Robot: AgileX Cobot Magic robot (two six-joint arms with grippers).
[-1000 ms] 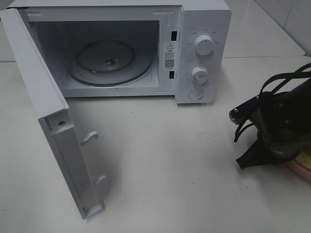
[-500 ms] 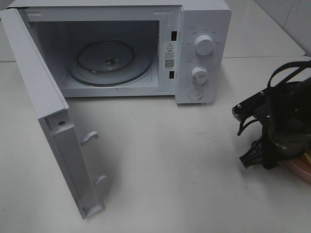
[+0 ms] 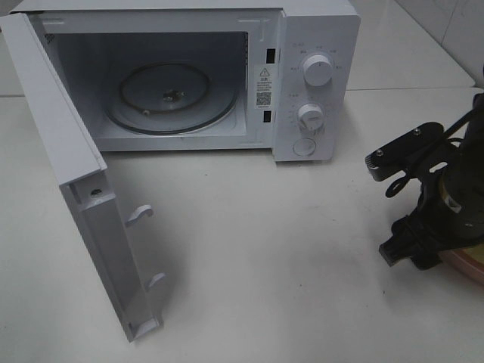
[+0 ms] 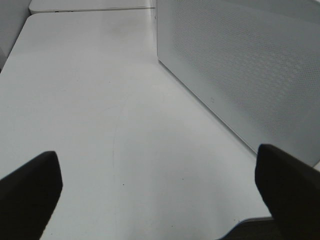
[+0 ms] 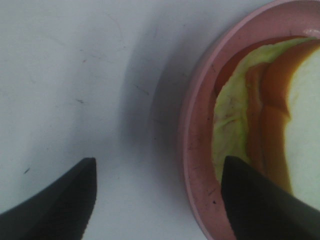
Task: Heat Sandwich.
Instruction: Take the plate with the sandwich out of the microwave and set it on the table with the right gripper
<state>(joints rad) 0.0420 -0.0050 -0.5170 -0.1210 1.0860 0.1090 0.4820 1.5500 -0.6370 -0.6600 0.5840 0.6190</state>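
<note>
The sandwich (image 5: 300,125), white bread with brown crust and pale yellow-green filling, lies on a round pink plate (image 5: 192,145) in the right wrist view. My right gripper (image 5: 157,200) hangs open just above the plate's rim. One finger (image 5: 260,200) is over the plate by the sandwich's edge, the other finger (image 5: 55,200) over bare table. From above, the right gripper (image 3: 412,249) sits at the table's right edge and the arm hides the sandwich; only a sliver of plate (image 3: 467,268) shows. The left gripper (image 4: 157,195) is open and empty beside the microwave door (image 4: 240,65).
A white microwave (image 3: 318,76) stands at the back with its door (image 3: 76,189) swung wide open to the left. A glass turntable (image 3: 170,94) lies inside with nothing on it. Bare white table (image 3: 265,242) stretches between the microwave and the plate.
The right gripper has stayed open. Its arm has shifted right and turned over the pink plate. The microwave has not moved.
</note>
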